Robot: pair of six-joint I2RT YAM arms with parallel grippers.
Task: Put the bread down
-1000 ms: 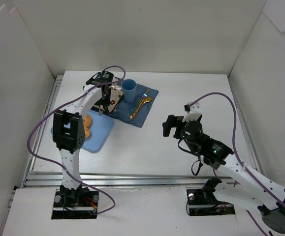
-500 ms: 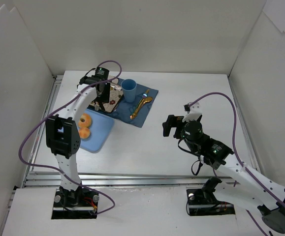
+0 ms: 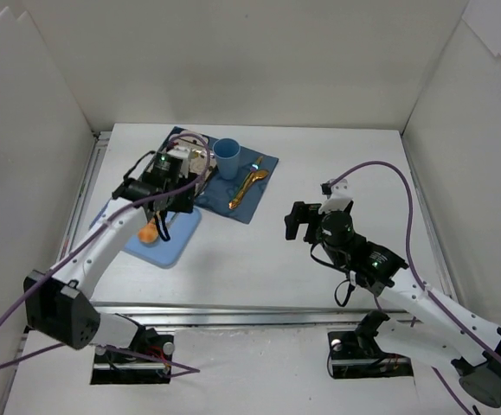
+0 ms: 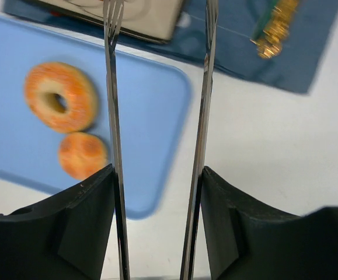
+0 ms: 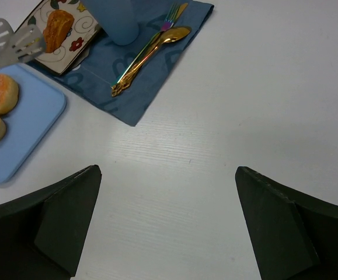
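The bread, a small golden-brown roll, lies on the patterned plate beside the blue cup. My left gripper is shut on a pair of metal tongs. The black fingers press on the outside of both arms. The tongs' arms stand apart with nothing between them, and their slotted tips hover just left of the plate, clear of the bread. In the top view the left gripper covers the plate. My right gripper hangs open over bare table.
A blue tray holds a ring donut and a small round orange pastry. A gold spoon and a fork lie on the dark blue napkin. White walls surround the table.
The left arm has drawn back from over the plate toward the near left. Its jaws have let out and the tongs have spread. The right arm has not moved.
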